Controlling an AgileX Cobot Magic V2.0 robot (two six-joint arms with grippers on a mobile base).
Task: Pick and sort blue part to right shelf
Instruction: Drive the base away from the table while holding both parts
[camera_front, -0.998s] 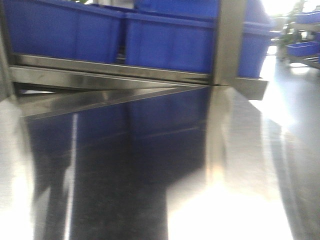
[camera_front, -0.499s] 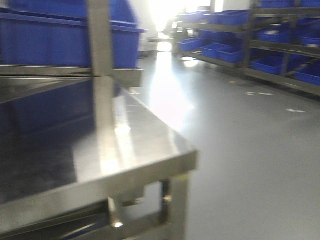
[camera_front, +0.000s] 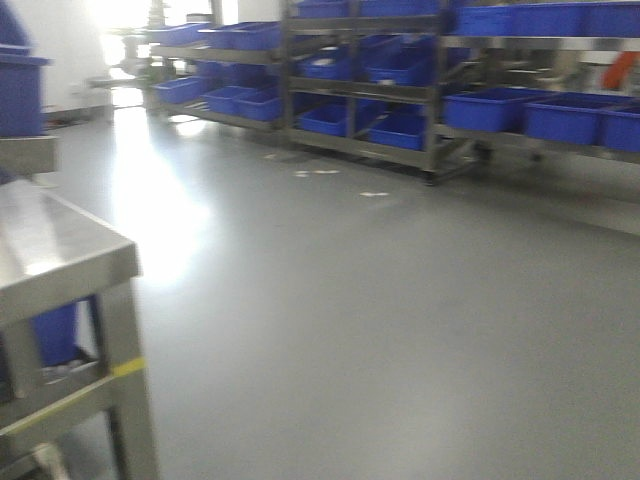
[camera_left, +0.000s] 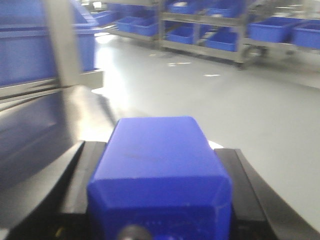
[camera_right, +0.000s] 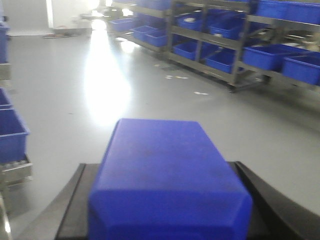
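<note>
Left wrist view: left tool was clenched on the blue part. A black finger pressed against each flank of the block. The part lay lengthwise in the jaws, with its flat top face up and its sloped shoulders toward the camera. A small dark round shape at the lower frame edge was possibly its cap; too blurred to confirm.

The part hung over the steel table. A steel post and a blue bin stood at the far side of the table.

Right wrist view: right tool was grasping a second blue part the same way, with a black finger on either side. This part was over the grey floor. Blue bins sat at the left edge of the frame.

Front view: the table corner was at the left, with a strip of yellow tape on its lower rail. The open floor stretched beyond it.

The shelf rack, steel and loaded with large blue bins, stood along the far side of the floor. It was well apart from both tools. The same rack showed in the right wrist view and the left wrist view.
</note>
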